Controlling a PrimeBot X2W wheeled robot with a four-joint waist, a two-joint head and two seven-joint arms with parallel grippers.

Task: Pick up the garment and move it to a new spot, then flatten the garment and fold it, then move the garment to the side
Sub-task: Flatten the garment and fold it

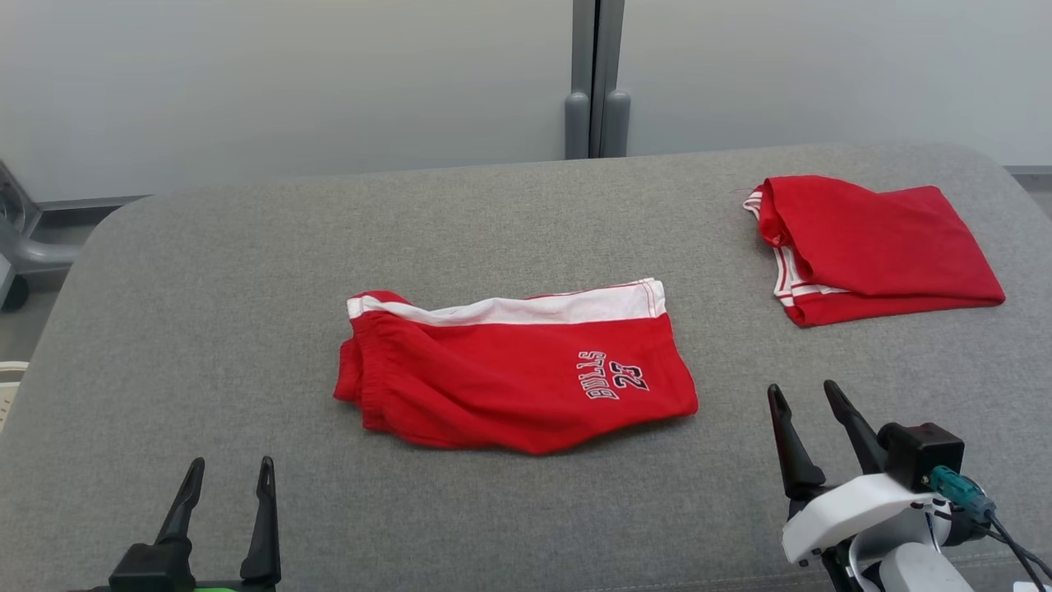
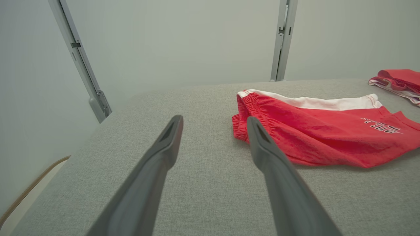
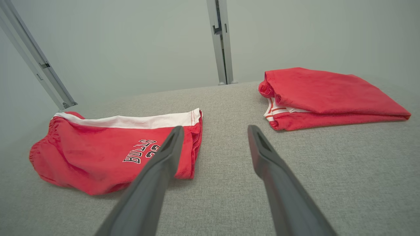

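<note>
The garment (image 1: pixel 514 370) is a pair of red shorts with a white stripe and "BULLS 23" lettering, lying folded in the middle of the grey table (image 1: pixel 205 271). It also appears in the left wrist view as the garment (image 2: pixel 321 131) and in the right wrist view as the garment (image 3: pixel 111 147). My left gripper (image 1: pixel 230 477) hangs open near the front left, short of the shorts, with nothing between its fingers. My right gripper (image 1: pixel 805 399) is open at the front right, just right of the shorts' hem, holding nothing. The left gripper (image 2: pixel 215 121) and right gripper (image 3: pixel 215 131) show spread fingers.
A second red garment (image 1: pixel 871 247) lies folded at the far right of the table, also seen as a red garment (image 3: pixel 325 95). A grey wall with a vertical metal post (image 1: pixel 597 82) stands behind the table. A grey frame (image 1: pixel 20 238) sits off the left edge.
</note>
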